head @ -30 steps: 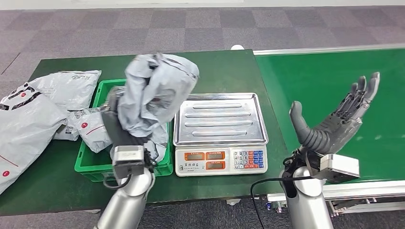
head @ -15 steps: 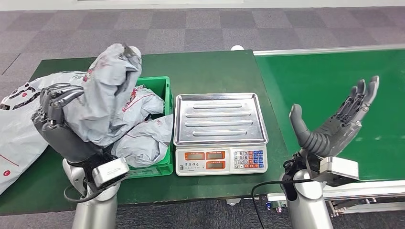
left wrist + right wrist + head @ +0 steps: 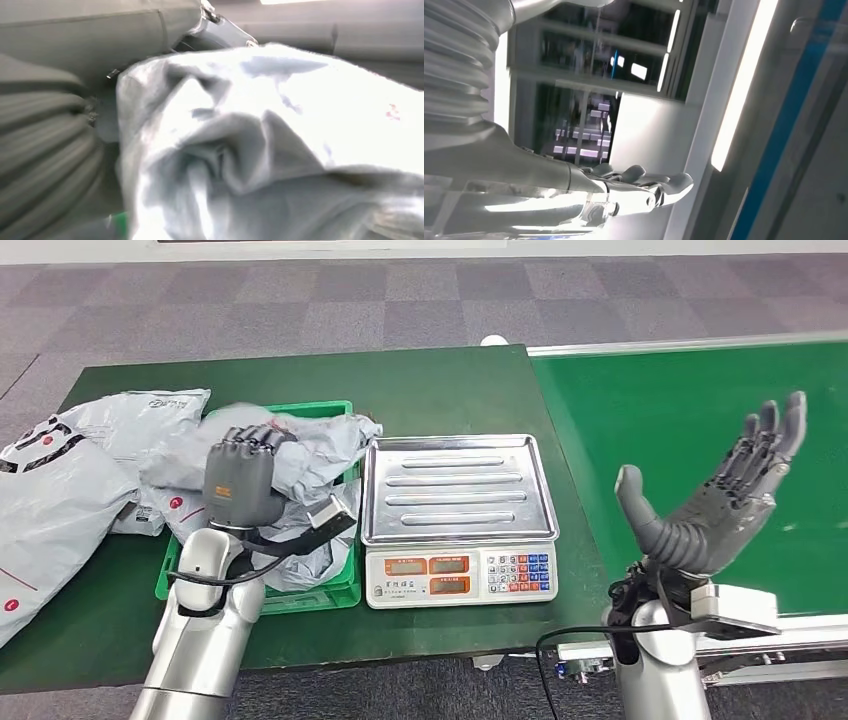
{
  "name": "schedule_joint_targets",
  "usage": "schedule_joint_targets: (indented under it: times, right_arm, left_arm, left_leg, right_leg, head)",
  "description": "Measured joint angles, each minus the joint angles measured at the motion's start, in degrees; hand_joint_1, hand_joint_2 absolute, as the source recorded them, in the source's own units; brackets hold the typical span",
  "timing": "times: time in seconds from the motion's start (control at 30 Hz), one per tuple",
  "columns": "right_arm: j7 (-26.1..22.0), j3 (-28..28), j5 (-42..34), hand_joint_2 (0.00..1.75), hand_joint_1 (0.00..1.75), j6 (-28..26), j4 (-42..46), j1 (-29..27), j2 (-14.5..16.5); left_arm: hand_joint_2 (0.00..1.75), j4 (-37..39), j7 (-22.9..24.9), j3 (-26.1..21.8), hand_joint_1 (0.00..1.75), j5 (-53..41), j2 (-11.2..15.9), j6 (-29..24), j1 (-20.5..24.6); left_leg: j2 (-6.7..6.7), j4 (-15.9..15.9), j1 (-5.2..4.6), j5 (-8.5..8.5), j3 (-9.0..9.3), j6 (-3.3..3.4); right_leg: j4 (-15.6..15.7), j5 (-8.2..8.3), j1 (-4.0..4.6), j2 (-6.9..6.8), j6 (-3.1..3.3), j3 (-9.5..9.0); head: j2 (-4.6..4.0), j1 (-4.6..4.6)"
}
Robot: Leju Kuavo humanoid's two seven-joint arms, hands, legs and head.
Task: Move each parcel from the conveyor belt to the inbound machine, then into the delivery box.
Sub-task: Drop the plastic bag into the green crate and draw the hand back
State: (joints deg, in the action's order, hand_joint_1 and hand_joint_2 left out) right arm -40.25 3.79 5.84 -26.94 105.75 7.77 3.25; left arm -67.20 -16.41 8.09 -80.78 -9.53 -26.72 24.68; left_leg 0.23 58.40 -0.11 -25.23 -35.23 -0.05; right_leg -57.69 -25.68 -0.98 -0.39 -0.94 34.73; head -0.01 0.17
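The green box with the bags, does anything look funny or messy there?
Yes. The green box is overstuffed: crumpled grey parcels bulge over its rim, one draping toward the scale. More parcels lie outside on the table. The left hand is swinging a parcel over the pile.

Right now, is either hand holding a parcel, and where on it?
The left hand holds the grey parcel above the green box; where it grips cannot be told. The right hand is open, holding nothing.

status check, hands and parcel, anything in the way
Left hand holding grey parcel over green delivery box, grip hidden. Right hand open, raised over conveyor belt. Scale tray bare. Nothing blocking.
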Motion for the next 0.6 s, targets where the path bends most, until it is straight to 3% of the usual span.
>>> schedule_joint_targets:
  times: [0.07, 0.17, 0.27, 0.6]
  right_arm:
    - [0.0, -1.0, 0.1, 1.75, 0.0, 0.4, 0.5, -0.4, -0.1]
    - [0.0, -1.8, 0.3, 1.75, 0.0, 0.7, 1.0, -1.0, -0.3]
    - [0.0, -2.7, 0.4, 1.75, 0.0, 0.6, 1.5, -1.7, -0.5]
    - [0.0, -3.5, 0.5, 1.75, 0.0, 0.6, 1.9, -2.4, -0.6]
  left_arm:
    - [1.75, 5.8, 1.5, 1.8, 1.75, -0.2, 1.3, 2.2, 1.8]
    - [1.75, 15.4, 3.5, 4.7, 1.75, -0.1, 2.9, 10.6, 4.7]
    - [1.75, 23.3, 4.1, 6.8, 1.75, 0.7, 3.6, 15.5, 7.5]
    - [1.75, 32.7, 4.5, 9.4, 1.75, 1.1, 4.6, 17.1, 12.6]
  left_leg:
    - [0.08, 0.0, -0.01, 0.0, 0.0, 0.0]
    - [0.08, 0.0, -0.02, -0.02, 0.0, 0.0]
    - [-0.01, 0.0, -0.01, -0.02, 0.06, 0.0]
    - [-0.09, -0.1, -0.01, -0.16, 0.81, 0.03]
  right_leg:
    - [0.0, 0.04, -0.01, 0.11, 0.01, 0.03]
    - [0.0, 0.03, -0.01, 0.13, 0.0, 0.01]
    - [0.0, -0.03, -0.01, 0.02, -0.03, -0.12]
    - [0.0, -0.28, -0.01, -0.12, -0.04, -0.95]
  head:
    - [0.01, 0.02]
    - [0.01, 0.01]
    - [0.01, 0.01]
    - [0.0, 0.01]
